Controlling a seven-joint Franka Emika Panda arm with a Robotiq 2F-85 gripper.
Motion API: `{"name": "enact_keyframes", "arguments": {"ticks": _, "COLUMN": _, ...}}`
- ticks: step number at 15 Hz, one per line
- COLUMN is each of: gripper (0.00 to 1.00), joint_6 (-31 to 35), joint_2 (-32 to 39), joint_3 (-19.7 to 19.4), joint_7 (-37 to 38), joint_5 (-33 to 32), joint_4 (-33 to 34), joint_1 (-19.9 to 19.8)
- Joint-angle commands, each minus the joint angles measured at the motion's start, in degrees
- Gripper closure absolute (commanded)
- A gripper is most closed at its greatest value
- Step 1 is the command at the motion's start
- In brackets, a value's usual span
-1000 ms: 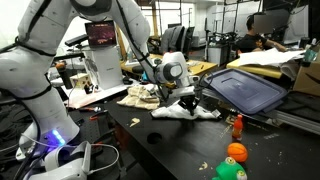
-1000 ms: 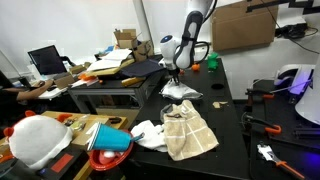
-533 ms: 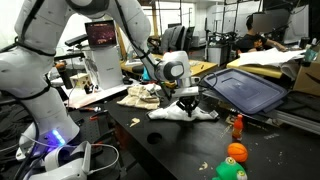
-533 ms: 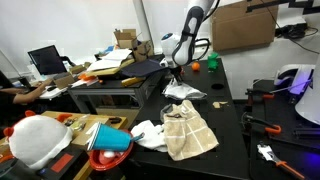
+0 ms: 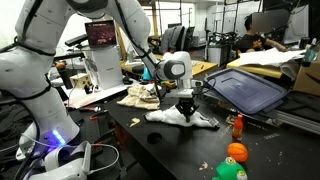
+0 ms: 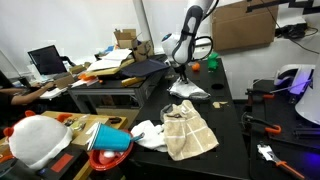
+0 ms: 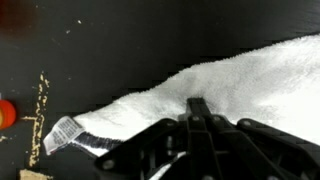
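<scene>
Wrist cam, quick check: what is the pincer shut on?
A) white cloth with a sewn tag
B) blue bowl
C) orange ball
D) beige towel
A: in the wrist view the pincer is shut with its tips together on the edge of the white cloth. The cloth's tag shows at one corner, and it lies on the black table.

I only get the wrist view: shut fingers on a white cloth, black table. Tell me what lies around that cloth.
Observer: In an exterior view, a tan towel lies crumpled on the table close beside the white cloth.
Operator: Now say whether the cloth is off the table.
Observer: Mostly not. The gripper pinches its middle from above, while both ends lie spread on the table.
</scene>
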Motion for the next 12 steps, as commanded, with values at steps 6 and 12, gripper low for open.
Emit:
{"name": "enact_keyframes", "arguments": {"ticks": 6, "gripper": 1.00, "joint_6": -4.28, "joint_2": 0.46, "joint_3": -4.69, "joint_7": 15.63, "joint_5": 0.05, "joint_4": -2.48, "joint_1": 6.08}}
{"name": "enact_keyframes", "arguments": {"ticks": 12, "gripper": 1.00, "joint_6": -5.80, "joint_2": -1.76, "joint_3": -3.70, "joint_7": 14.86, "joint_5": 0.27, "joint_4": -4.07, "joint_1": 6.01}}
